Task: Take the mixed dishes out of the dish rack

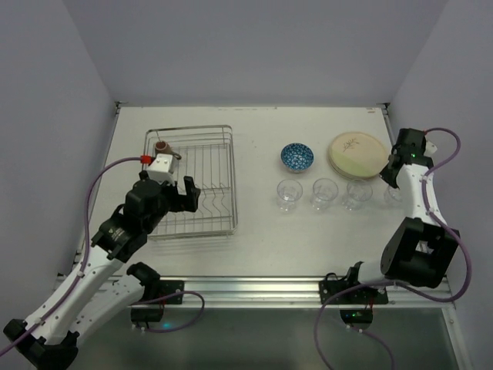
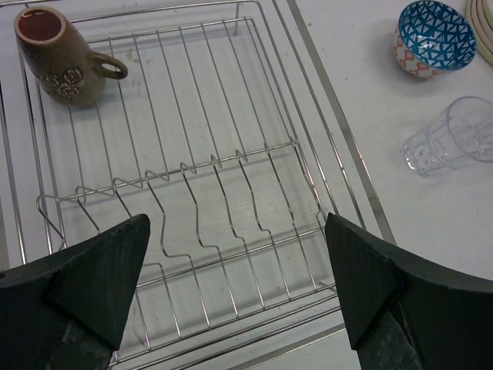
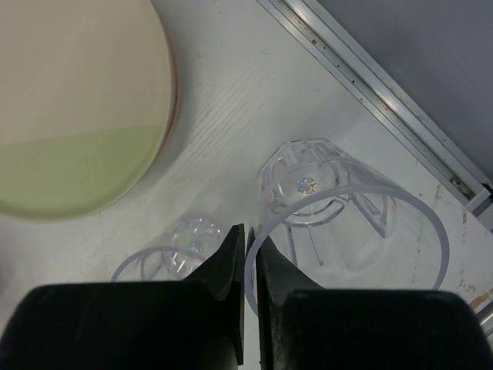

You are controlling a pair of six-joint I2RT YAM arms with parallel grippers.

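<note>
The silver wire dish rack (image 1: pixel 232 179) holds only a small brown mug (image 1: pixel 162 146), upright in its far left corner (image 2: pixel 60 58). My left gripper (image 1: pixel 187 194) hovers open over the rack's near prongs (image 2: pixel 231 231), with nothing between its fingers. To the right of the rack stand the blue-patterned bowl (image 1: pixel 296 156), stacked cream plates (image 1: pixel 357 153) and a row of clear glasses (image 1: pixel 324 193). My right gripper (image 3: pixel 250 243) is shut on the rim of the rightmost glass (image 3: pixel 347 223), which is lifted off the table. A neighbouring glass (image 3: pixel 166 258) is just to its left.
The table's metal edge rail (image 3: pixel 385 100) runs close behind the held glass, near the right wall. A glass (image 2: pixel 454 137) and the bowl (image 2: pixel 433 37) lie right of the rack. Bare table shows in front of the glasses (image 1: pixel 308 239).
</note>
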